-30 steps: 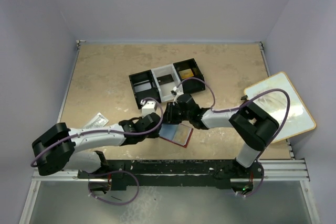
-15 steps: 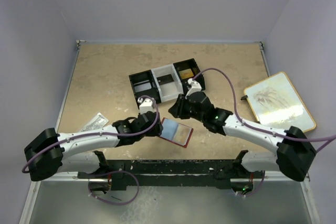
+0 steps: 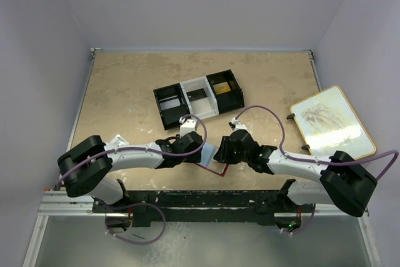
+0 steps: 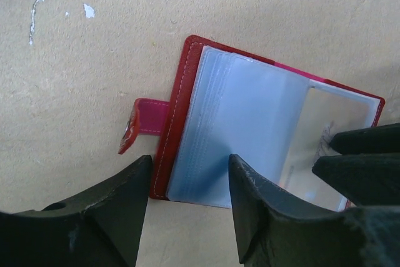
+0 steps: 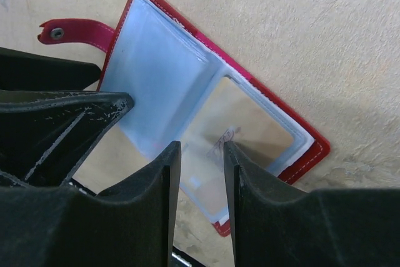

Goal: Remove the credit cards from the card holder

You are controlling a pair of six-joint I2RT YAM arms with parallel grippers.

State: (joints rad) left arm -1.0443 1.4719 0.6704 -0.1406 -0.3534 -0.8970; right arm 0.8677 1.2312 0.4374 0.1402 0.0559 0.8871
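Lying open and flat on the beige surface [image 3: 125,92] between the two arms, the card holder [image 4: 250,129] has at least one credit card [image 5: 250,123] inside its right sleeve. I judge the taking out is not yet begun, and no card is seen outside. The left claw [image 4: 189,182] is open, one jaw on each side of the holder's near corner. The right claw [image 5: 200,154] shows a narrow gap and holds nothing, just above the card. The cover looks like red stitched leather with rounded corners and a snap tab [image 5: 75,31]. The sleeves [image 5: 156,79] are thin, glossy, bluish plastic.
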